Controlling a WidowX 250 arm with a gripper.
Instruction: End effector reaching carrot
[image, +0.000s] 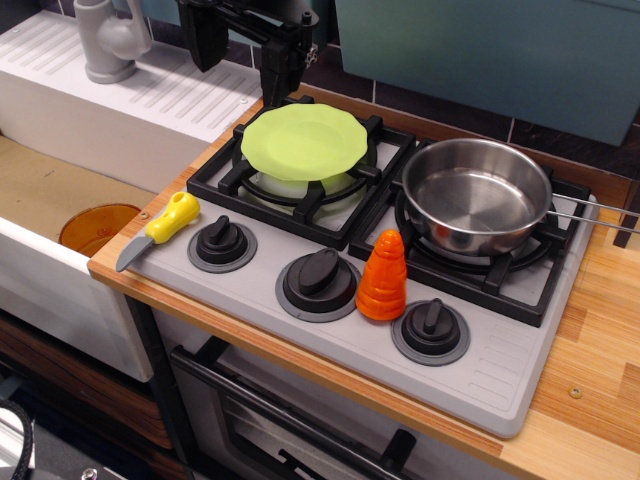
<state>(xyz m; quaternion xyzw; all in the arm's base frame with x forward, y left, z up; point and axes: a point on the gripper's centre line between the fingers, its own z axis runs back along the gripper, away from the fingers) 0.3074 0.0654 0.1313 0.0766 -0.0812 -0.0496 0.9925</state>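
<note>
The carrot (383, 277) is a glossy orange ridged cone. It stands upright on the grey stove panel between the middle knob (318, 281) and the right knob (431, 327). The black gripper (243, 58) hangs at the top of the view, behind the far left of the stove and well away from the carrot. Its two prongs point down and stand apart, with nothing between them. Its upper part is cut off by the frame.
A light green plate (303, 142) lies on the left burner just in front of the gripper. A steel pan (480, 195) sits on the right burner. A yellow-handled toy knife (160, 228) lies at the stove's left edge. A sink with a grey faucet (105, 40) and an orange bowl (97, 228) is on the left.
</note>
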